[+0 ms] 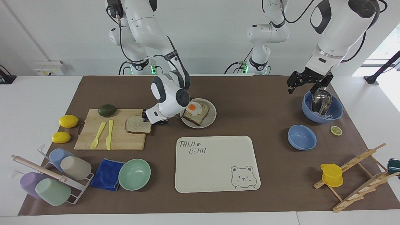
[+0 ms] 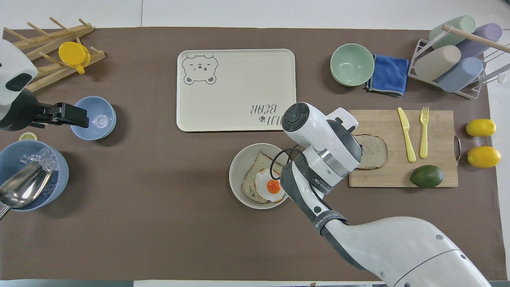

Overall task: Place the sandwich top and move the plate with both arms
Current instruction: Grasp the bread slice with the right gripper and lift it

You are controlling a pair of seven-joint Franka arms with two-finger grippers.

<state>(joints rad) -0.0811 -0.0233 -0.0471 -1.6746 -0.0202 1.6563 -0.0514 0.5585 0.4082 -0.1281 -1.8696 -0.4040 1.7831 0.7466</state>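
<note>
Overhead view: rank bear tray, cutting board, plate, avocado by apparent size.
1. bear tray
2. cutting board
3. plate
4. avocado
Tray and board are fairly close; the right arm hides part of the board.

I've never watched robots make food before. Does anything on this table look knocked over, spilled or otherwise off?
Nothing looks spilled or broken. The one oddity: the sandwich top overhangs the edge of the cutting board with the right gripper at that edge. The lemon slice lies on the mat.

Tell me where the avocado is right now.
The avocado sits on the cutting board's corner nearest the robots, toward the right arm's end, beside the yellow fork.
</note>
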